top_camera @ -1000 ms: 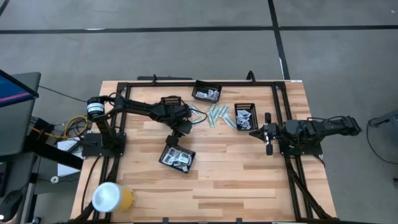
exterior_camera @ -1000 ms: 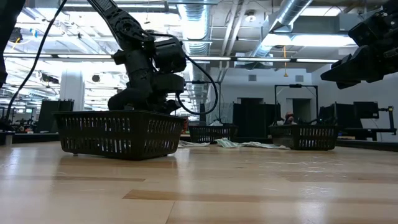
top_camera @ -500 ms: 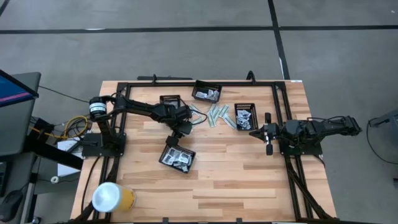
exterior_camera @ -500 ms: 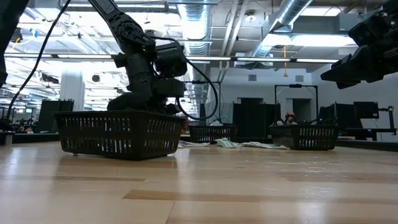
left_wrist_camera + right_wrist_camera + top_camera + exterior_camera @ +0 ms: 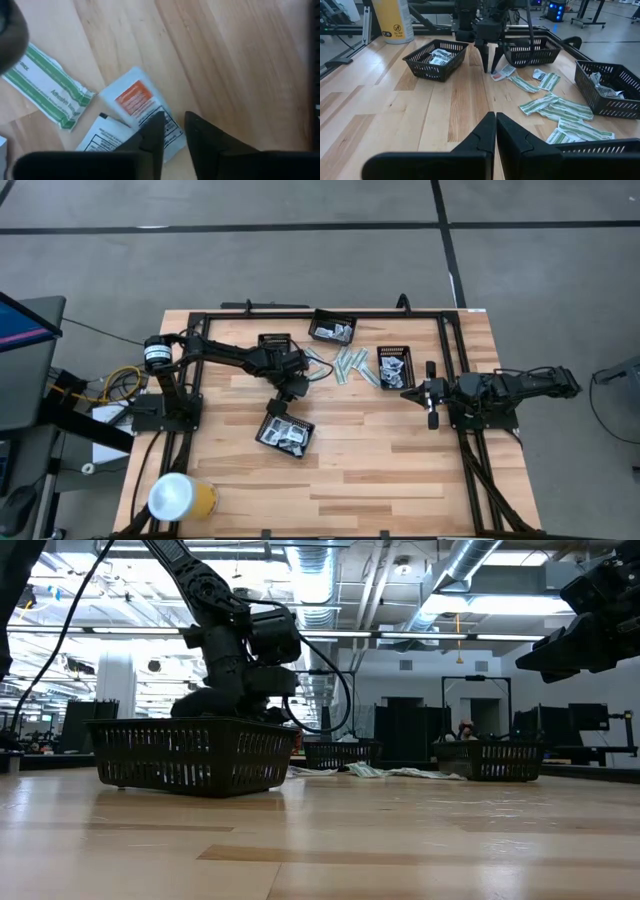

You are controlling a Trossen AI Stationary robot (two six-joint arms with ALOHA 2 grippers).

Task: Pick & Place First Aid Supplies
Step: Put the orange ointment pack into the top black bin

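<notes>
My left gripper (image 5: pixel 176 120) points down at the table between the near black mesh tray (image 5: pixel 286 434) and the far-left tray (image 5: pixel 275 342). Its fingers stand a narrow gap apart, astride one edge of a white sachet with an orange mark (image 5: pixel 134 96). A second white sachet (image 5: pixel 102 136) and a green-white strip (image 5: pixel 47 85) lie flat beside it. The right wrist view shows the same gripper (image 5: pixel 491 67) over that sachet (image 5: pixel 503 71). More strips (image 5: pixel 350 365) lie on the wood. My right gripper (image 5: pixel 496 117) hangs shut over the table's right part, holding nothing. My left gripper comes down slanting from above. One fingertip (image 5: pixel 156 125) is over the orange-marked sachet's corner (image 5: pixel 172 137) and the other is over bare wood beside it. The sachet lies flat on the table. Whether the fingertips touch it, I cannot tell.
The near tray holds several sachets (image 5: pixel 440 54). Two more mesh trays stand at the far side (image 5: pixel 333 330) and the right (image 5: pixel 395 367). A yellow canister with a white lid (image 5: pixel 180 498) stands at the near left corner. A black frame rail (image 5: pixel 450 370) borders the work area.
</notes>
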